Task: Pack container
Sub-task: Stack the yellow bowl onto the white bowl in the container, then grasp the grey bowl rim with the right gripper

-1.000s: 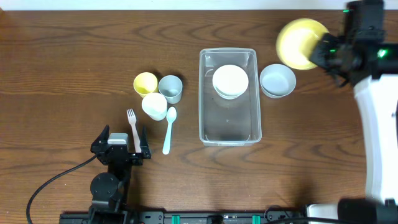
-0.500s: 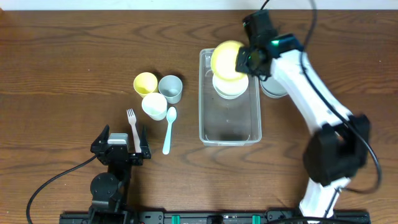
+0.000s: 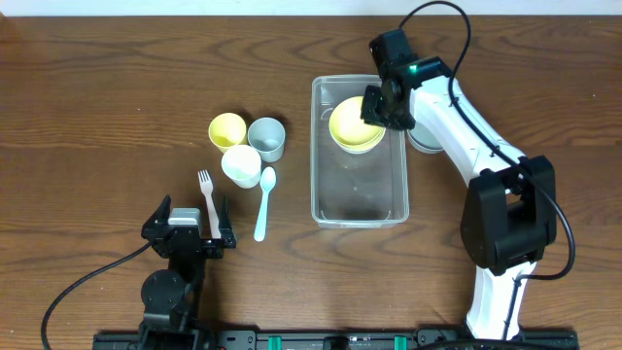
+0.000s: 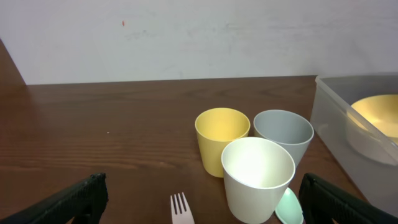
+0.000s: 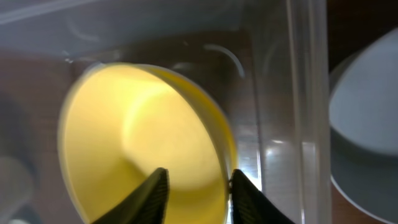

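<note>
The clear plastic container (image 3: 358,187) stands at the table's middle. A yellow bowl (image 3: 350,121) sits in its far end, nested on a white bowl (image 3: 359,147). My right gripper (image 3: 375,109) is opening at the yellow bowl's right rim, one finger inside and one outside. In the right wrist view the gripper (image 5: 196,186) straddles the yellow bowl (image 5: 137,143) beside the container wall (image 5: 305,93). My left gripper (image 3: 190,233) is open and empty near the front edge, in front of a fork. The left wrist view shows the container (image 4: 329,106) with the yellow bowl (image 4: 379,109) inside.
A pale grey bowl (image 3: 430,142) sits right of the container, partly under my right arm. Left of the container stand a yellow cup (image 3: 226,129), a grey cup (image 3: 266,138) and a white cup (image 3: 241,165), with a fork (image 3: 207,199) and a mint spoon (image 3: 263,199).
My right arm swung in from the far right with the yellow bowl and lowered it onto the white bowl inside the container. The left arm has not moved.
</note>
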You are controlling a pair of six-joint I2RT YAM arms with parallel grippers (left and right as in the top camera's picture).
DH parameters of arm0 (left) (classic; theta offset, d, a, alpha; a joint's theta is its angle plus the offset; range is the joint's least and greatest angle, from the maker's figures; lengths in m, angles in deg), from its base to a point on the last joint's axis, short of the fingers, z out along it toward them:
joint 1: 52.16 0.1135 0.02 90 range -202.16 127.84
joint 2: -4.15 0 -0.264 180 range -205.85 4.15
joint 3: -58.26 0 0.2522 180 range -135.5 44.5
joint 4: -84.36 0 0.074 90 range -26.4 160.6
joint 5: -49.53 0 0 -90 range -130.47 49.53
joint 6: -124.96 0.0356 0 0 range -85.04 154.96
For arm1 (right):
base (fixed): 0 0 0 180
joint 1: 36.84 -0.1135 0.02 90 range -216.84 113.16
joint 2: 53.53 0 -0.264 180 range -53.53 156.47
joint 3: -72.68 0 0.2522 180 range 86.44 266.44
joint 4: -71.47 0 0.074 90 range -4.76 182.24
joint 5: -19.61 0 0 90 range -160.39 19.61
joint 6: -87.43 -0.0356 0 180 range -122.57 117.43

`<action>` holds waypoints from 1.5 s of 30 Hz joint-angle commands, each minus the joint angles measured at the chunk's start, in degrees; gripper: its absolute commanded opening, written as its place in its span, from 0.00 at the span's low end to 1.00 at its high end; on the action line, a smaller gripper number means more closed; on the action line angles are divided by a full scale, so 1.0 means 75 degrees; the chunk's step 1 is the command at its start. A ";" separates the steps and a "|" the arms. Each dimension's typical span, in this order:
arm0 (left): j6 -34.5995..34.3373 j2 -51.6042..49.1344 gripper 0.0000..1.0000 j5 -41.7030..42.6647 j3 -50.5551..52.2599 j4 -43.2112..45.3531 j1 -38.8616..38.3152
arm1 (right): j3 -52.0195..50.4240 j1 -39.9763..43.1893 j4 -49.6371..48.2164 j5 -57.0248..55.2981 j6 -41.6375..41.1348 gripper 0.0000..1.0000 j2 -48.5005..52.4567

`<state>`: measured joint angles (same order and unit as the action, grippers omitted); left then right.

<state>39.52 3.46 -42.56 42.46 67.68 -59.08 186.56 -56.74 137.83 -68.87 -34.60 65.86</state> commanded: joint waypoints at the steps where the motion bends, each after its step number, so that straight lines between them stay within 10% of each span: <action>1: 0.0076 0.0047 0.98 -0.0055 0.0239 -0.0146 -0.0023 | 0.0726 0.0187 0.0230 0.0181 0.0254 0.50 -0.0810; 14: 0.0073 0.0047 0.98 -0.0055 0.0239 -0.0146 -0.0023 | 0.0350 0.2693 0.2116 -0.0405 0.0251 0.57 -0.1813; 27: 0.0076 0.0047 0.98 -0.0055 0.0239 -0.0146 -0.0023 | -0.3284 0.3241 -0.1163 0.0061 0.0516 0.56 -0.1644; 45: 0.0073 0.0047 0.98 -0.0055 0.0239 -0.0146 -0.0023 | -0.3678 0.3016 -0.2197 0.0691 0.1166 0.53 -0.1647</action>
<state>39.52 3.46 -42.56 42.46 67.68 -59.08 158.54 -33.50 121.38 -64.96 -27.17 53.76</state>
